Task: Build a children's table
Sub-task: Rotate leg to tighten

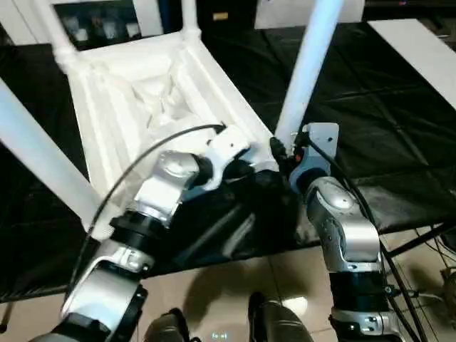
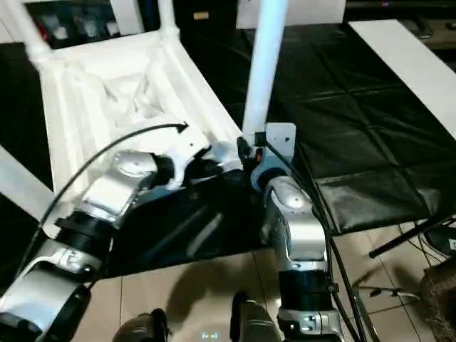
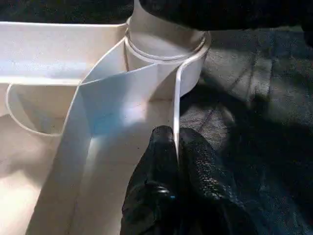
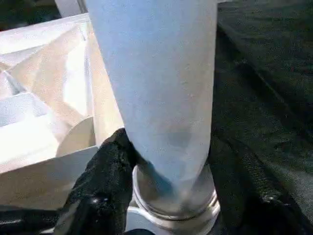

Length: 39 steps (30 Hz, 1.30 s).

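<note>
The children's table (image 1: 153,92) lies upside down in the upper left of the head view, ribbed underside up, on a counter (image 1: 399,128) draped in black cloth. Four legs stand in its corner sockets; the near right leg (image 1: 308,68) rises through the upper middle of the frame. The right hand (image 4: 166,183) is clamped around the base of that leg, just above its socket. The left hand (image 3: 177,161) is pinched tight on the thin rim of the tabletop, just beside the same socket.
</note>
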{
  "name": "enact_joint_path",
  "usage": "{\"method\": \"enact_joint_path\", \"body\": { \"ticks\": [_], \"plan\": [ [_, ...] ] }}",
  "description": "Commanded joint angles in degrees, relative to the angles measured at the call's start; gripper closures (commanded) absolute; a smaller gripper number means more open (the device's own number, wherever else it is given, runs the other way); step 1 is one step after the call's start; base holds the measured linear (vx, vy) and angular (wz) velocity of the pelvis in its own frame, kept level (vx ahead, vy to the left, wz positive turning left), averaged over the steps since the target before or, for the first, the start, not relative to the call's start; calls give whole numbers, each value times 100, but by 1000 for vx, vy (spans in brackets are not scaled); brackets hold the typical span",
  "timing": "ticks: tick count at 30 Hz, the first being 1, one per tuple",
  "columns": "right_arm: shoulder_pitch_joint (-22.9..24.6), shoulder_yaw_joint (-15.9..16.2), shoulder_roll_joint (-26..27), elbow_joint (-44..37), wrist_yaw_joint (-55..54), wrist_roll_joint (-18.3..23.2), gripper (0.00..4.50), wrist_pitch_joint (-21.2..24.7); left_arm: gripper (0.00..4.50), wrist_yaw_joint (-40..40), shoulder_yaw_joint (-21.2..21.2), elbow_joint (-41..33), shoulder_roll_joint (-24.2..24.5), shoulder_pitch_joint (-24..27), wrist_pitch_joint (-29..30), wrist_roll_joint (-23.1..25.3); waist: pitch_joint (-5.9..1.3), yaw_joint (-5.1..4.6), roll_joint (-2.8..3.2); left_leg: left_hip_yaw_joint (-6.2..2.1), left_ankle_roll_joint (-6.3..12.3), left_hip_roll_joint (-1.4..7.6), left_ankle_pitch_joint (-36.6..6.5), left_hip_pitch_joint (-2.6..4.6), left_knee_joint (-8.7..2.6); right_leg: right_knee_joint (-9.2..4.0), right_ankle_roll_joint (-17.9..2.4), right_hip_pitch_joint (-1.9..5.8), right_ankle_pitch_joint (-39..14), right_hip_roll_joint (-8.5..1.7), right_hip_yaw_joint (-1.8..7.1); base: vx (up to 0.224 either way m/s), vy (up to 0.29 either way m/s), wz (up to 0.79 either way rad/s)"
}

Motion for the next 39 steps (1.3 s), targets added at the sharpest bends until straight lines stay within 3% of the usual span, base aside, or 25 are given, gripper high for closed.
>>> {"method": "enact_joint_path", "body": {
  "ticks": [1, 7, 11, 12, 14, 17, 20, 22, 26, 28, 30, 31, 34, 39],
  "plan": [
    [210, 747, 116, 39, 304, 102, 178, 14, 450, 86, -285, -15, -256, -34, -30, -50, -377, 33, -37, -49, 440, 132, -1531, 28, -398, -432, -361, 321, -3035, -302, 196, 0, 0, 0],
    [487, 292, -391, -208, 892, 352, 119, -376, 450, -131, -307, -40, 18, 43, -179, -21, -401, 117, -54, -21, 623, 141, -1223, -12, -374, -352, -623, 382, -2479, -301, 219, 0, 0, 0],
    [620, 16, -1208, -271, 1931, 666, 91, -582, 450, -441, -313, -50, 311, 119, -348, 5, -418, 146, -43, -18, 764, 147, -1035, -22, -344, -302, -821, 435, -2063, -296, 221, 0, 0, 0],
    [620, 16, -1208, -271, 1931, 666, 84, -582, 450, -441, -313, -50, 311, 119, -348, 5, -418, 146, -43, -18, 764, 147, -1035, -22, -344, -302, -821, 435, -2063, -296, 221, 0, 0, 0],
    [607, -74, -1817, -277, 2855, 950, 56, -654, 450, -709, -333, -2, 531, 137, -591, -11, -440, 144, -40, -12, 898, 150, -900, -37, -310, -265, -1019, 469, -1753, -301, 217, 0, 0, 0],
    [586, -63, -2277, -279, 3534, 1195, 36, -734, 450, -945, -372, 19, 709, 154, -824, -65, -434, 152, -34, -2, 981, 152, -811, -53, -295, -268, -1072, 473, -1782, -305, 203, 0, 0, 0],
    [513, 18, -2668, -212, 4197, 1355, 14, -745, 450, -1229, -418, 19, 866, 170, -1021, -119, -428, 166, -34, 0, 992, 164, -792, -42, -294, -276, -1073, 465, -1875, -295, 195, 0, 0, 0],
    [391, 186, -3179, -94, 5176, 1580, 14, -632, 450, -1719, -482, 15, 1074, 197, -1282, -229, -435, 175, -57, -1, 1032, 171, -799, -28, -289, -279, -1107, 474, -1899, -292, 187, 0, 0, 0],
    [148, 458, -3658, 210, 6238, 1682, 14, -797, 450, -2612, -674, 31, 1429, 268, -1869, -363, -439, 190, -57, 0, 1095, 202, -766, -10, -276, -232, -1250, 450, -1725, -308, 198, 0, 0, 0],
    [28, 568, -3749, 384, 6581, 1681, 14, -885, 450, -2992, -713, -47, 1535, 316, -1976, -497, -446, 210, -57, 5, 1067, 212, -727, 1, -277, -215, -1292, 450, -1702, -310, 202, 0, 0, 0],
    [-67, 685, -3829, 543, 6864, 1700, 14, -966, 450, -3210, -758, -117, 1623, 339, -2002, -589, -454, 296, -31, 31, 1050, 251, -625, 34, -269, -181, -1368, 420, -1559, -299, 212, 0, 0, 0],
    [-116, 759, -3850, 633, 6964, 1655, 40, -1081, 450, -3318, -791, -162, 1671, 350, -2025, -615, -463, 308, -31, 29, 1051, 260, -593, 38, -267, -160, -1405, 420, -1490, -300, 211, 0, 0, 0],
    [-207, 910, -3887, 758, 7230, 1645, 48, -1069, 450, -3552, -840, -259, 1766, 383, -2065, -682, -472, 378, -24, 32, 1049, 274, -509, 45, -259, -117, -1524, 425, -1278, -304, 218, 0, 0, 0],
    [-430, 1136, -3892, 1053, 7638, 1635, 93, -1232, 450, -3844, -938, -297, 1843, 391, -2279, -713, -452, 401, -38, 35, 916, 261, -752, 29, -265, -158, -1442, 429, -1645, -321, 222, 0, 0, 0]
  ]
}}
